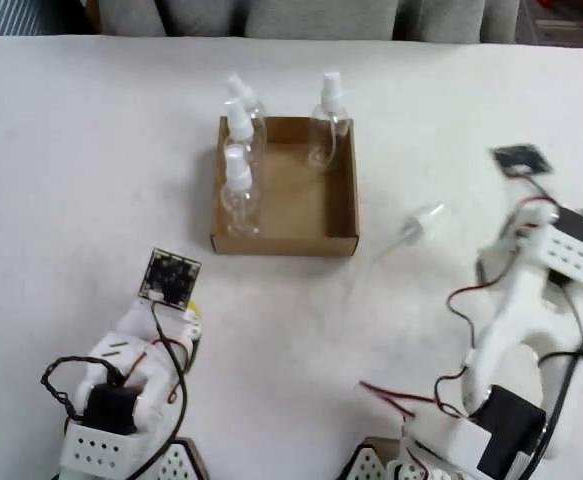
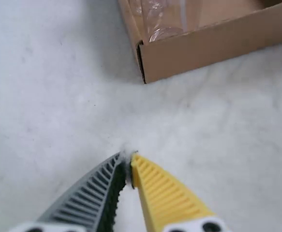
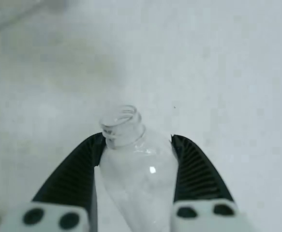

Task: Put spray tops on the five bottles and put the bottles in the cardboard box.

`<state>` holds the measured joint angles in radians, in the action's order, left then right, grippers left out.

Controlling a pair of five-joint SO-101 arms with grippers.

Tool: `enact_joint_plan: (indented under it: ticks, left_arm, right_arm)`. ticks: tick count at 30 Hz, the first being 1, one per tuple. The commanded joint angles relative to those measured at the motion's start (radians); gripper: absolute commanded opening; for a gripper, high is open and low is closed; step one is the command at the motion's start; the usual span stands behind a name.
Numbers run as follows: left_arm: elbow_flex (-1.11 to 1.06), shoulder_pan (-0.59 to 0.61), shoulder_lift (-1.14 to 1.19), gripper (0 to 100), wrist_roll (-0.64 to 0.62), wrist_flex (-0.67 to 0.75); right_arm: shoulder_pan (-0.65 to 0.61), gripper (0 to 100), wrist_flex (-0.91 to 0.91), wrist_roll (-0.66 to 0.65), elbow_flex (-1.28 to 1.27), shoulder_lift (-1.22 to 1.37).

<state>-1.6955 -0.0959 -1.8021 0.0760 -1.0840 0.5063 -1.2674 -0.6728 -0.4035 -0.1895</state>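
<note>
The cardboard box (image 1: 343, 200) sits mid-table and holds several clear bottles with white spray tops, three along its left side (image 1: 239, 190) and one at the far right corner (image 1: 328, 120). A loose spray top (image 1: 421, 222) lies on the table to the right of the box. My right gripper (image 3: 138, 139) is shut on a clear bottle (image 3: 136, 169) whose threaded neck is bare. The right arm (image 1: 546, 260) stands to the right of the loose top. My left gripper (image 2: 127, 157) is shut and holds nothing, low over the table a little before the box's near-left corner (image 2: 143, 63).
A white cloth covers the table. The left arm's body (image 1: 121, 400) and the right arm's base (image 1: 471, 440) stand at the near edge. Grey chair backs line the far edge. Open table lies left of the box and between the arms.
</note>
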Motion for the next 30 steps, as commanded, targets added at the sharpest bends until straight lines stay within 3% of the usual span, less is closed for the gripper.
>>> enact_joint_plan:
  ticks: [1,8,14,20,25,30]
  left_arm:
    - [0.008,0.005,0.001,3,0.006,0.035]
    - [0.135,-0.012,0.007,3,0.005,-0.009]
    - [0.247,-0.173,0.058,2,0.0,-0.025]
    - [0.483,-0.266,0.366,3,0.005,0.003]
    - [0.674,-0.44,0.662,3,0.005,0.026]
    - [0.825,-0.572,0.938,3,0.006,0.135]
  right_arm:
    - [0.133,1.7,0.005,0.015,0.049,-0.041]
    - [0.32,1.8,0.251,0.009,-0.081,-0.016]
    - [0.39,1.8,0.309,-0.046,-0.094,0.09]
    - [0.417,1.7,0.309,-0.068,-0.049,0.188]
    - [0.455,1.7,0.309,-0.069,0.005,0.229]
    - [0.506,1.7,0.311,-0.069,0.089,0.269]
